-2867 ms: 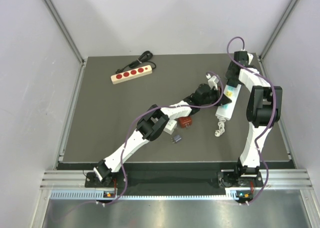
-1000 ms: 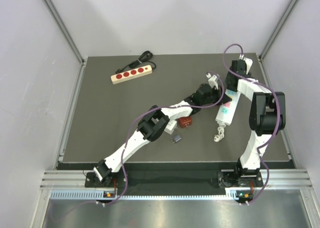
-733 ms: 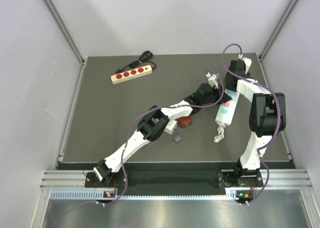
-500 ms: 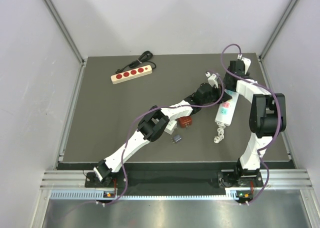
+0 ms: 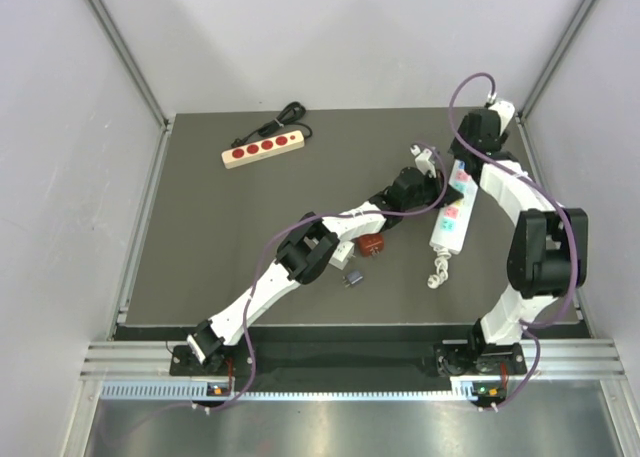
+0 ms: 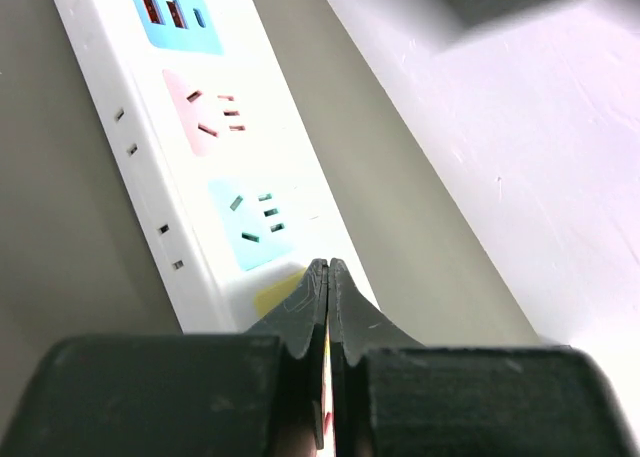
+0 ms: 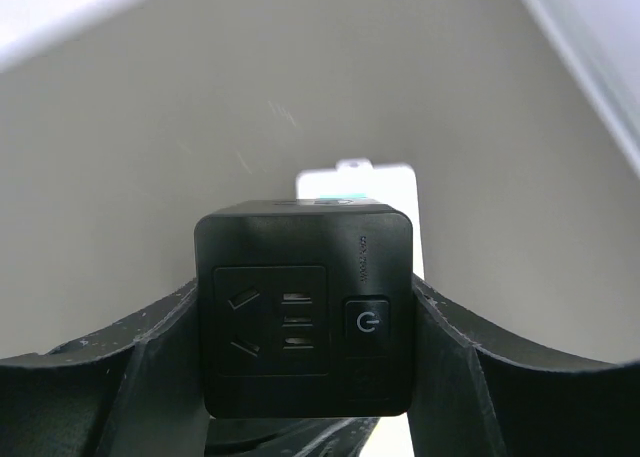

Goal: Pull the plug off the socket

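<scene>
The plug is a black cube adapter (image 7: 303, 312) with a socket face and a power button. My right gripper (image 7: 305, 299) is shut on its two sides and holds it above the mat. Behind it, the far end of the white socket strip (image 7: 400, 192) shows. Seen from above, the right gripper (image 5: 469, 145) hovers past the far end of the strip (image 5: 452, 222). My left gripper (image 6: 328, 267) is shut, its tips resting on the strip (image 6: 200, 147) by a yellow sticker (image 6: 275, 292). From above, the left gripper (image 5: 437, 189) sits at the strip's left side.
A wooden power strip with red sockets (image 5: 262, 149) and its black plug (image 5: 290, 112) lie at the back left. A red-brown object (image 5: 371, 244), a white block (image 5: 345, 252) and a small grey adapter (image 5: 352, 277) sit mid-table. The strip's coiled cord (image 5: 438, 272) lies near.
My right gripper has risen and moved toward the far right with the black cube, off the strip's far end. The strip and the left gripper stayed put.
</scene>
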